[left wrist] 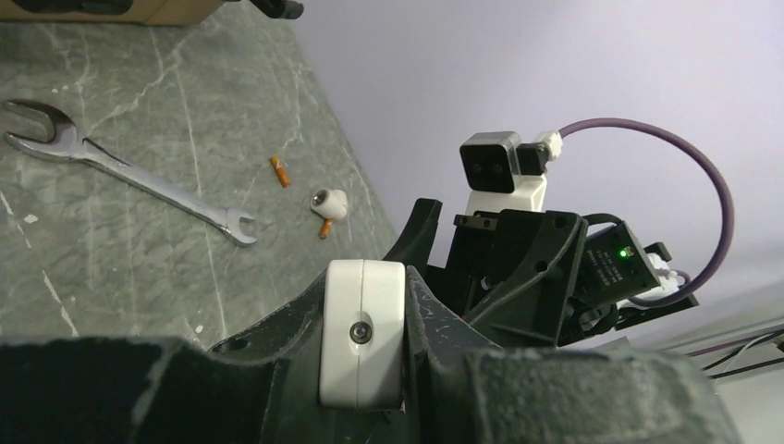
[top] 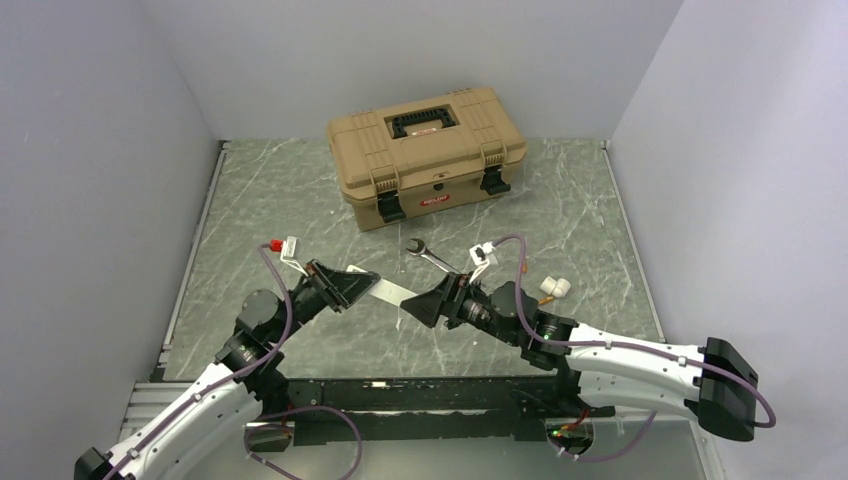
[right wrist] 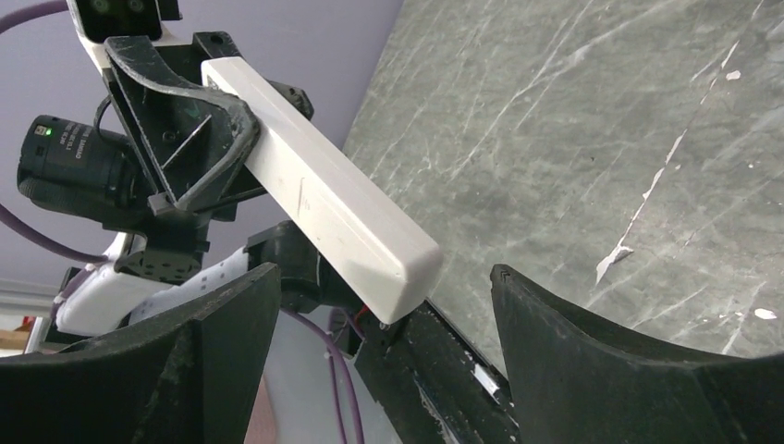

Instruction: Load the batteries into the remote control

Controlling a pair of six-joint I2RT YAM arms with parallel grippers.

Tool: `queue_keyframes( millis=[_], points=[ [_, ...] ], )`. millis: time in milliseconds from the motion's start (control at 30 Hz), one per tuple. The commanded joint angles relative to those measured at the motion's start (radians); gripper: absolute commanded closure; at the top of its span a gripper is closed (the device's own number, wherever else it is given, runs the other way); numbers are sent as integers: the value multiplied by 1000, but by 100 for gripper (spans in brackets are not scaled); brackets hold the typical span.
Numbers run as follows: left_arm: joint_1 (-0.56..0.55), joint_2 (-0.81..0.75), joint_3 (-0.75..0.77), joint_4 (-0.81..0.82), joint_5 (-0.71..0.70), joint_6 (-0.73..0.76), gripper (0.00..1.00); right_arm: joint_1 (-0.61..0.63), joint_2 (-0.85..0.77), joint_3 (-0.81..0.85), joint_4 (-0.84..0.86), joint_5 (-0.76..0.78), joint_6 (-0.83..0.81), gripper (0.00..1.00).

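The remote control [top: 392, 292] is a slim white bar held above the table between the two arms. My left gripper [top: 358, 284] is shut on one end of it; in the left wrist view the white end face [left wrist: 362, 333] with its small screw sits clamped between the black fingers [left wrist: 277, 324]. My right gripper [right wrist: 384, 277] is open, its jaws wide on either side of the remote's free end [right wrist: 314, 190] without touching it. I cannot make out any batteries for certain.
A steel wrench [top: 428, 255] lies just behind the grippers. A small white cylindrical piece [left wrist: 328, 202] with two orange bits [left wrist: 279, 171] lies to the right. A tan toolbox [top: 425, 155], lid shut, stands at the back. Walls enclose the table.
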State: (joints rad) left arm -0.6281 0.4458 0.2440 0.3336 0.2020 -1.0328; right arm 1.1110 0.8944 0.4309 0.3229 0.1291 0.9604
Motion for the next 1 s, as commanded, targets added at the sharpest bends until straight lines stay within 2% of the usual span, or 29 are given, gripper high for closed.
queue_keyframes(
  millis=[0,133,700,967],
  points=[
    [-2,10,24,37,-9,8,100,-2,24,36,105,-20,11,17],
    [-2,11,10,55,-7,1,100,-2,41,29,149,-25,23,30],
    [-2,-7,-11,78,-15,-9,100,-2,104,34,200,-37,51,60],
    [-2,-12,-16,85,-24,-15,100,-3,98,22,205,-36,63,79]
  ],
)
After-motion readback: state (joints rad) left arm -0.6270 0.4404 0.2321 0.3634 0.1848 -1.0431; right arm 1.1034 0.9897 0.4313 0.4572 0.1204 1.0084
